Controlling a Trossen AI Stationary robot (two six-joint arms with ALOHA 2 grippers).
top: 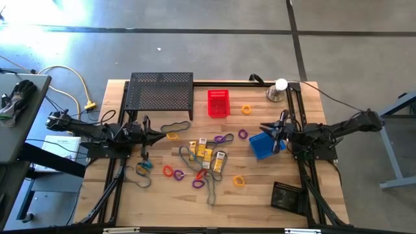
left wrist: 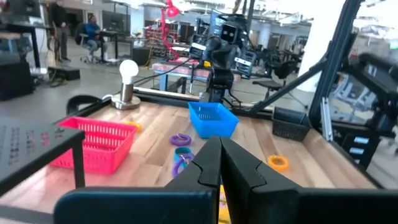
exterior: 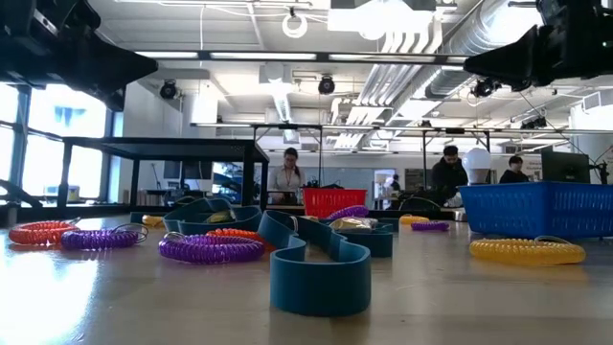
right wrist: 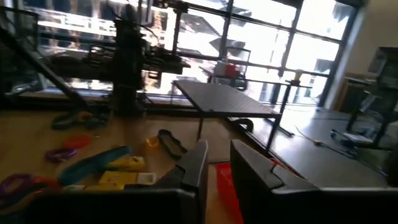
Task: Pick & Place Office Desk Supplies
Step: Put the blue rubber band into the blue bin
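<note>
Small elastic loops lie flat on the wooden table: orange (top: 246,109), purple (top: 242,134), yellow (top: 239,181), red (top: 169,171). Thin dark bands (top: 175,125) (top: 211,192) lie among them. Yellow-and-white boxes (top: 205,151) (top: 220,160) rest flat at mid-table. In the low view a purple coil (exterior: 211,249) and a dark band standing on edge (exterior: 321,268) sit nearest. My left gripper (top: 159,136) (left wrist: 219,155) hovers shut over the table's left part. My right gripper (top: 265,128) (right wrist: 217,158) hovers narrowly open at the blue basket (top: 260,148).
A red basket (top: 218,103) and the black mesh shelf (top: 161,94) stand toward the far edge. The silver dome with a white ball (top: 279,90) sits at the far right corner. A small black mesh tray (top: 285,195) lies near the right front. People are in the room beyond.
</note>
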